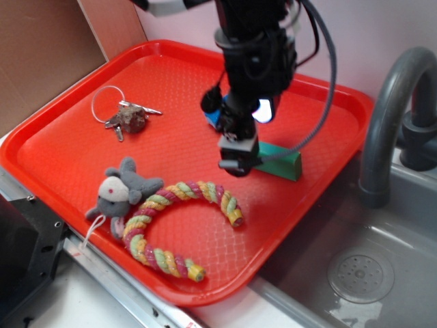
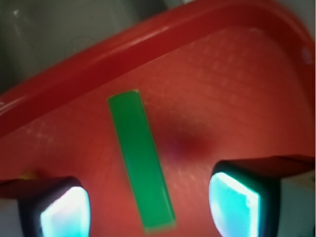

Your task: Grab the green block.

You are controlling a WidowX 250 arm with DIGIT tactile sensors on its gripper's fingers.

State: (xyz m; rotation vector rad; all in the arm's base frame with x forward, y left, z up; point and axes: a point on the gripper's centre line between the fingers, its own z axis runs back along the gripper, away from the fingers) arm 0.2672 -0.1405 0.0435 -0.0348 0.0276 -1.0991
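The green block (image 2: 140,160) is a slim bar, bright-topped, lying flat on the red tray (image 2: 237,89); the claw (image 2: 148,207) gapes wide astride it.

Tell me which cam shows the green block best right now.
Wrist. The green block lies whole and unobstructed on the red tray, between the fingers of the open gripper. In the exterior view the gripper hides the block's left end; only the right part shows.
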